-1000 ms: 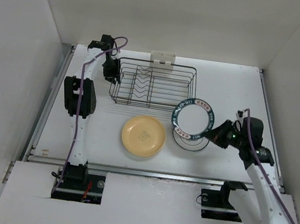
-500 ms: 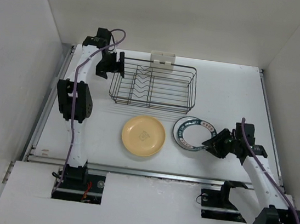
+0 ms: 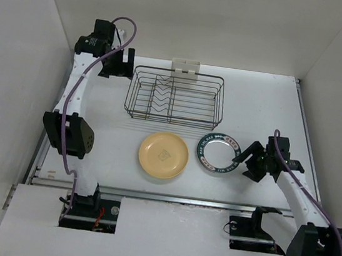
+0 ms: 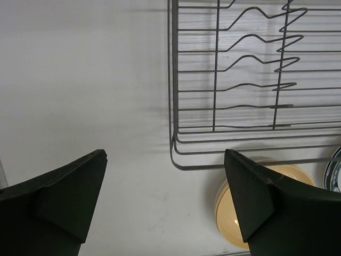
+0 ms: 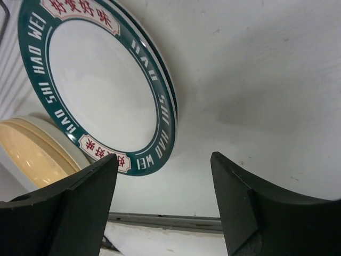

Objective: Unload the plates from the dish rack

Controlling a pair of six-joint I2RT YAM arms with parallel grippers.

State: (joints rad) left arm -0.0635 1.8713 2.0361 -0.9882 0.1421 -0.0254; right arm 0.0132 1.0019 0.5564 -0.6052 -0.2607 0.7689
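Observation:
The dish rack [image 3: 175, 97] stands at the back of the table with no plates in it; in the left wrist view its left end [image 4: 224, 80] shows bare zigzag dividers. A yellow plate [image 3: 163, 155] lies flat in front of it. To its right a white plate with a dark green lettered rim [image 3: 219, 153] lies flat on another plate, whose thin edge shows in the right wrist view beside the green rim [image 5: 101, 85]. My right gripper [image 3: 246, 161] is open just right of that plate, clear of it. My left gripper [image 3: 121, 64] is open, raised off the rack's back left corner.
A white plastic holder [image 3: 185, 67] is clipped to the rack's far side. White walls close in the table on the left, back and right. A metal rail [image 3: 174, 198] runs along the near edge. The yellow plate [image 4: 226, 210] lies close under the rack's front wire.
The right gripper lowered the tilted green-rimmed plate flat, then opened and drew back right. The left gripper opened, let go of the rack's left end and rose toward the back left.

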